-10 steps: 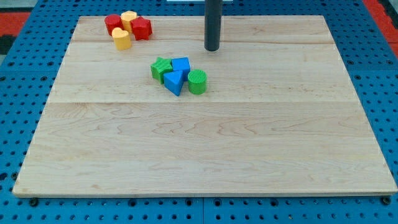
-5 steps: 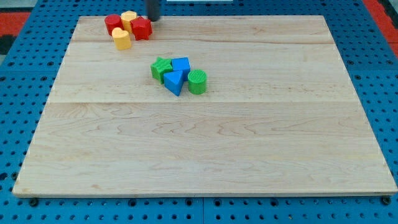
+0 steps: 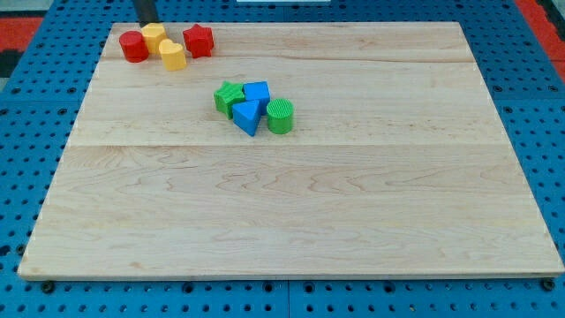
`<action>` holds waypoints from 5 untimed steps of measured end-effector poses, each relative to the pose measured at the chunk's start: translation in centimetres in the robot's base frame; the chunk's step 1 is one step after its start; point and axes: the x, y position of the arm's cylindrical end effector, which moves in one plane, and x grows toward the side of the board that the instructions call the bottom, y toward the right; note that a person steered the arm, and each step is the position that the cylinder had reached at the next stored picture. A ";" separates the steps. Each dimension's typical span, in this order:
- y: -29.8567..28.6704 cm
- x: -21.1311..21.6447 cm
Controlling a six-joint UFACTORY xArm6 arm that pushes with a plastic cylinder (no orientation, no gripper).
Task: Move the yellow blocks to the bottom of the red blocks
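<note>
My tip (image 3: 146,23) is at the view's top left, just above a yellow block (image 3: 154,37). A red cylinder (image 3: 133,46) lies to that block's left, touching it. A second yellow block (image 3: 173,56) lies just below and right of the first. A red star-shaped block (image 3: 199,41) sits apart to the right of the yellow ones. All are near the top left corner of the wooden board (image 3: 291,203).
A cluster sits in the upper middle of the board: a green block (image 3: 229,97), a blue cube (image 3: 257,92), a blue triangular block (image 3: 248,116) and a green cylinder (image 3: 280,116). Blue pegboard (image 3: 538,106) surrounds the board.
My tip has swept left along the top edge. The red cylinder and upper yellow block have slid left, away from the red star. The lower yellow block barely moved.
</note>
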 end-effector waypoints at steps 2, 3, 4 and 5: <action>4.6 5.4; 4.7 10.1; 6.3 14.1; 3.9 14.1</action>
